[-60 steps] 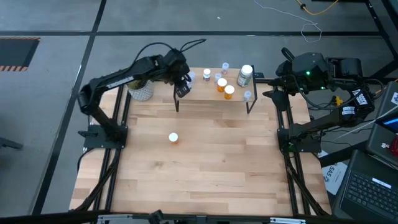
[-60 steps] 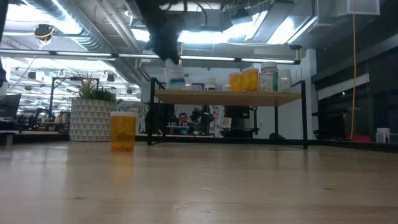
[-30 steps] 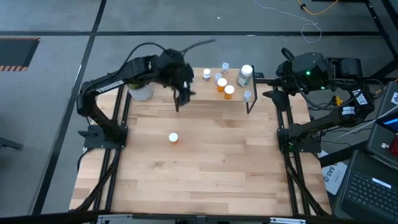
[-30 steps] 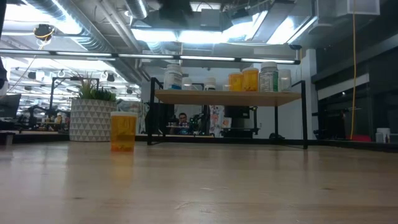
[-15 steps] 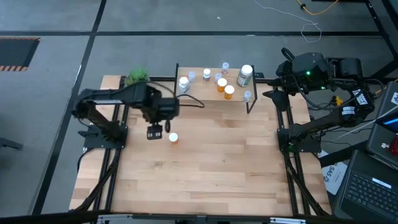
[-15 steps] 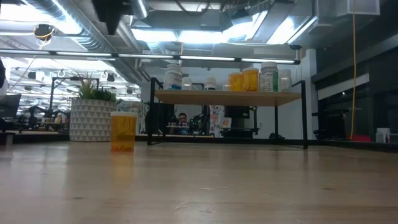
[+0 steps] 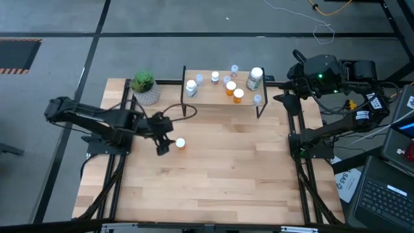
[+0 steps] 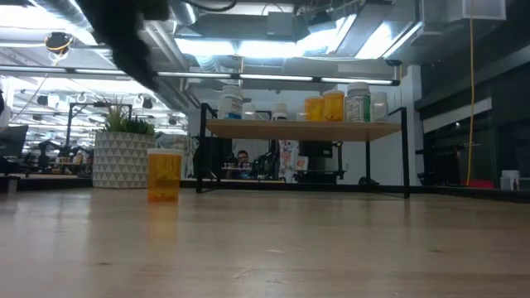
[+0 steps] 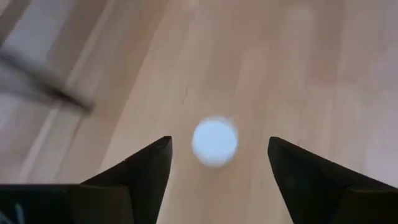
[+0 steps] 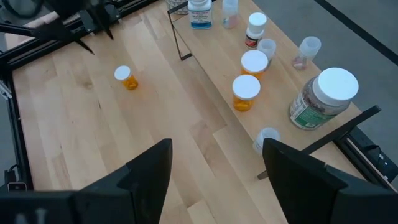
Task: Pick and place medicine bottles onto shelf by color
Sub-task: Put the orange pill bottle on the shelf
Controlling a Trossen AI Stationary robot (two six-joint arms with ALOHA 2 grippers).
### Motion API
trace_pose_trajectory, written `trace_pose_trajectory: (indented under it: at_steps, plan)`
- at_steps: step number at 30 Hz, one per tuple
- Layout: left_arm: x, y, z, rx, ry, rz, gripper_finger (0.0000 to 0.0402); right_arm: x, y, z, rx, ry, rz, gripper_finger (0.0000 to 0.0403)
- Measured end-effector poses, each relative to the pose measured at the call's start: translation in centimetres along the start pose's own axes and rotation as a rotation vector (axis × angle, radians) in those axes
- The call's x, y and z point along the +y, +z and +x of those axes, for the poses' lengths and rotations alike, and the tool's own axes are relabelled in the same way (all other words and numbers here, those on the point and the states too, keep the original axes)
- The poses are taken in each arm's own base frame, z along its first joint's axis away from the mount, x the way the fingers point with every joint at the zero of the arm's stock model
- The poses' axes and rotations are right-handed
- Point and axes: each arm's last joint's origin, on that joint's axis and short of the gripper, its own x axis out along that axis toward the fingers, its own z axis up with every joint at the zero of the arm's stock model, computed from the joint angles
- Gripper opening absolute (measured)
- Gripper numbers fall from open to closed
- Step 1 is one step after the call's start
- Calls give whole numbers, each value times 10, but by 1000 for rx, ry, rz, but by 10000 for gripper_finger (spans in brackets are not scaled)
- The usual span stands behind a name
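One orange bottle with a white cap [image 7: 180, 144] stands upright on the tabletop; it also shows in the low view [image 8: 164, 175] and, from above, in the left wrist view [image 9: 214, 141]. My left gripper [image 7: 164, 143] is open just left of it and above it, touching nothing. The shelf [image 7: 223, 97] at the far edge carries a white bottle [image 7: 191, 87], two orange bottles [image 7: 234, 92], a larger greenish bottle [image 7: 255, 78] and several tiny clear ones. My right gripper [image 10: 214, 168] is open and empty, high at the far right.
A green plant in a white pot [image 7: 145, 88] stands at the far left beside the shelf. Black frame rails [image 7: 119, 162] run along the table's left and right sides. The wide near half of the tabletop [image 7: 213, 188] is bare wood.
My left gripper has let go of the white bottle, which now stands at the shelf's left end. It has come down from the shelf and swung fast toward the table's near left, ending beside the lone orange bottle on the table. The right arm has kept still.
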Motion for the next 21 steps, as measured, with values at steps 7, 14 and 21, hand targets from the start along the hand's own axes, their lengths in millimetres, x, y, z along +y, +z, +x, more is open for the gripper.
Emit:
trace_pose_trajectory:
  at_steps: [7,14,21]
  plan:
    - [-6,-25,40,-20,0,125,261,0,0,0,0,-1,0,251]
    - [-10,-25,56,-8,27,202,261,1,1,2,6,-2,-1,251]
    - [-13,-23,64,-21,23,172,264,2,4,8,17,-13,-4,251]
